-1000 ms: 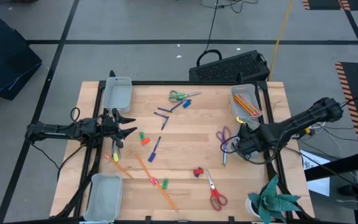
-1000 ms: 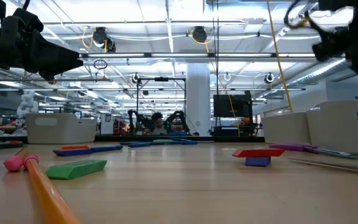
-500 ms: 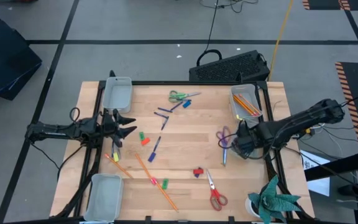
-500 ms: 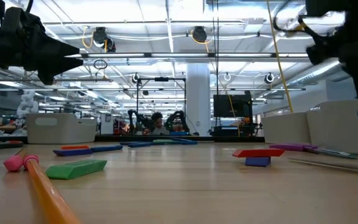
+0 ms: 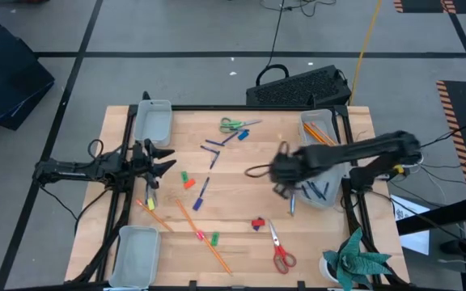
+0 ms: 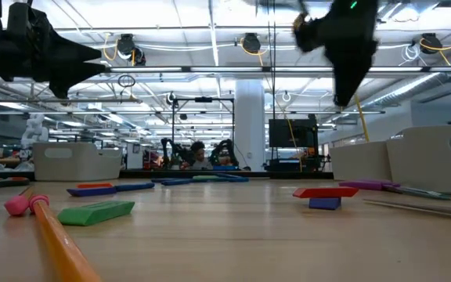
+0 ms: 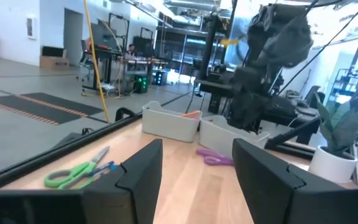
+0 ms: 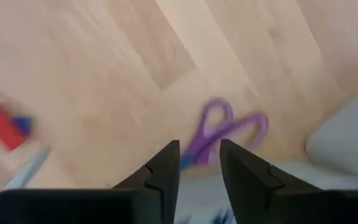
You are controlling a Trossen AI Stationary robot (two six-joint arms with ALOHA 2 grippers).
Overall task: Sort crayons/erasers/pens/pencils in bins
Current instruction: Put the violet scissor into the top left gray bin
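Orange pencils (image 5: 207, 241) lie near the front, dark blue pens (image 5: 201, 193) in the table's middle, and short green and red erasers (image 5: 186, 179) between them. Four grey-white bins stand at the corners: far left (image 5: 153, 121), near left (image 5: 136, 255), far right (image 5: 320, 133) holding pencils, and a right one (image 5: 320, 191) holding pens. My right gripper (image 5: 280, 170) hovers open above the purple scissors (image 8: 224, 127), holding nothing. At the table's left edge my left gripper (image 5: 171, 162) is raised and open, pointing toward the table's right.
Green scissors (image 5: 233, 124) lie at the far middle and red scissors (image 5: 281, 252) at the near right. A red eraser on a blue piece (image 5: 257, 223) lies near them. A potted plant (image 5: 354, 259) stands at the near right corner, and a dark case (image 5: 302, 85) sits behind the table.
My right gripper has swung from over the right bin toward the table's middle and risen, baring that bin with its pens. It now hangs above the purple scissors. The left arm has kept still.
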